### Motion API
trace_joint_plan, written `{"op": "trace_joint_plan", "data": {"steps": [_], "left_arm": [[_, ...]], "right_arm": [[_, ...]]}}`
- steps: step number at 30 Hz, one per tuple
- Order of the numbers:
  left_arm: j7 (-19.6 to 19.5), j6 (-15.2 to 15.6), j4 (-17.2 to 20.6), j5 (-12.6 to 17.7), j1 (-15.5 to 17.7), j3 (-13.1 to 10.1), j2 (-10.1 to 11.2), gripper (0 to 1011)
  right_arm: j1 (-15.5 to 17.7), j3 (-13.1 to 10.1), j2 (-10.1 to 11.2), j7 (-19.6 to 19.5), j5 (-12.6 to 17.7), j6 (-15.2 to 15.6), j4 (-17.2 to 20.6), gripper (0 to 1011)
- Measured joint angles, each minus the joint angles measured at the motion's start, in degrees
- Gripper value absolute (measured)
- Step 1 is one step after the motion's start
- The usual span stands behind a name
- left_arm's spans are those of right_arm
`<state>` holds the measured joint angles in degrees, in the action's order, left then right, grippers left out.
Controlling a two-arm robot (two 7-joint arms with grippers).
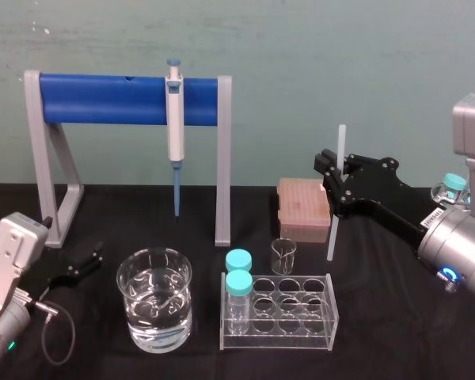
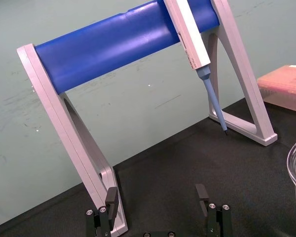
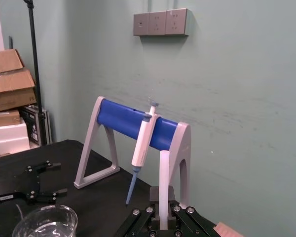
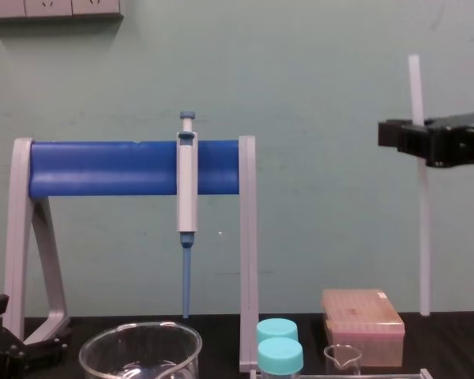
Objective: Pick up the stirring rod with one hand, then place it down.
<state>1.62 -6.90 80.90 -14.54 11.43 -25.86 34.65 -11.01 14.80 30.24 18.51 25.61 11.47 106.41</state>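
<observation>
Since the stirring rod (image 4: 421, 237) hangs upright just beside the pink tip box (image 1: 303, 202), its lower end seemingly clear of the tabletop (image 1: 396, 317), the pick-up looks done. The right claw (image 1: 335, 174) grasps its upper part, so lowering and release come next. The left claw (image 1: 79, 265) rests released, well apart from the box.

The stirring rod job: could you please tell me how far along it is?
The pick-up looks done: the right hand is shut on the stirring rod and holds it upright, with its lower end apparently off the black table, near the pink box. In hand: the rod, held in the air. Left to do: setting it down and letting go. The left hand rests open on the table at the left.
</observation>
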Motion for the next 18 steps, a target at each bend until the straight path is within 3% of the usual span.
{"op": "trace_joint_plan", "data": {"steps": [9, 18], "left_arm": [[0.0, 0.0, 0.0, 0.0, 0.0, 0.0, 0.0, 1005], [0.0, 0.0, 0.0, 0.0, 0.0, 0.0, 0.0, 1005]], "right_arm": [[1.6, -0.4, -1.0, 0.6, 0.0, -3.8, -3.1, 62], [0.6, 1.1, -2.1, 2.4, -0.6, -6.2, -7.4, 62]]}}
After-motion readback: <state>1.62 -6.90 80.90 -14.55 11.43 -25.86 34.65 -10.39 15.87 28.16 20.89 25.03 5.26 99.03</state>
